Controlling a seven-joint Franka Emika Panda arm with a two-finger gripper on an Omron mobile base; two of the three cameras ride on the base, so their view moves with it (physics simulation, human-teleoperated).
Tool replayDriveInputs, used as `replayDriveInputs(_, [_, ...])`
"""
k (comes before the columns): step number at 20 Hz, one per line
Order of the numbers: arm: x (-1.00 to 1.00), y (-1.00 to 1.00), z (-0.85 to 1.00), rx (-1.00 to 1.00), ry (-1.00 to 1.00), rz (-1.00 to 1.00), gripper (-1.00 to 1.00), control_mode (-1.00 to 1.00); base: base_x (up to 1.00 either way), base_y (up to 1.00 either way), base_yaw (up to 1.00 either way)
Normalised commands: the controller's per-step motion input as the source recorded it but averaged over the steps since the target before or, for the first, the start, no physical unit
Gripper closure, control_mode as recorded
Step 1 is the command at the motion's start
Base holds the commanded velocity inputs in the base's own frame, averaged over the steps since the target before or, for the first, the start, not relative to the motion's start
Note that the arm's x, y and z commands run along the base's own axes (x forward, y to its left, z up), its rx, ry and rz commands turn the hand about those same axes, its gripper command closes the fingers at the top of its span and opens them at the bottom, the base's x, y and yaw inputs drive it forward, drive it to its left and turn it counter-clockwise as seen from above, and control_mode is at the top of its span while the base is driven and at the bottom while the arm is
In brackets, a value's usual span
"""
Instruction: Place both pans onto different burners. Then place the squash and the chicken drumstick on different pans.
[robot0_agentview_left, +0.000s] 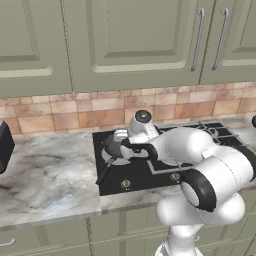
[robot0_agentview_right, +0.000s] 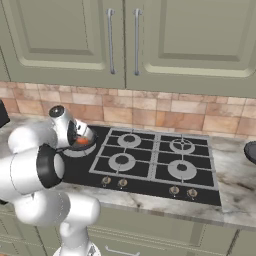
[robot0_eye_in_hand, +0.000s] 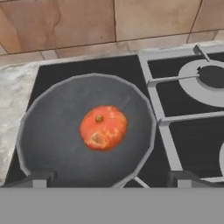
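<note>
Claw (robot0_eye_in_hand: 111, 180) hangs over the left end of the cooktop (robot0_agentview_right: 150, 177), jaws spread wide and gripping nothing; the two dark fingertips (robot0_eye_in_hand: 37, 179) stand well apart at the bottom of the hand view, one on each side of the pan below

Squash (robot0_eye_in_hand: 103, 127) lies free near the middle of that pan (robot0_eye_in_hand: 48, 131), an orange-red lump with a small stem mark on top, touching no fingertip. It reads as let go, resting on the pan floor. In the right base view a bit of orange (robot0_agentview_right: 81, 141) shows just under the hand

The pan sits on the large round burner at the cooktop's left end, close to the tiled backsplash (robot0_eye_in_hand: 57, 26); its handle (robot0_agentview_left: 104, 175) runs forward and left toward the counter edge. Placement there leaves the four square-grated burners (robot0_agentview_right: 121, 161) to the right bare

Second pan (robot0_agentview_right: 251, 151): a dark rim shows at the far right on the marble counter (robot0_agentview_right: 235, 200), off the cooktop, well apart from the arm. Judged not yet set on a burner

Chicken drumstick: cannot be made out

Judgement: squash step looks done; the other pan and the drumstick remain. Next move likely calls for lifting the hand clear and shifting right. Risk: a low retreat could clip the pan's rim and slide it off its ring
</note>
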Motion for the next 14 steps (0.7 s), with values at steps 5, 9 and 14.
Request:
replayDriveInputs(5, [-0.34, -0.08, 0.35, 0.00, -0.01, 0.00, -1.00, -1.00, 0.00, 0.00, 0.00])
replayDriveInputs(9, [-0.61, -0.14, 0.23, 0.00, 0.00, 0.00, -1.00, -1.00, 0.00, 0.00, 0.00])
replayDriveInputs(14, [-0.64, -0.20, 0.15, 0.00, 0.00, 0.01, -1.00, -1.00, 0.00, 0.00, 0.00])
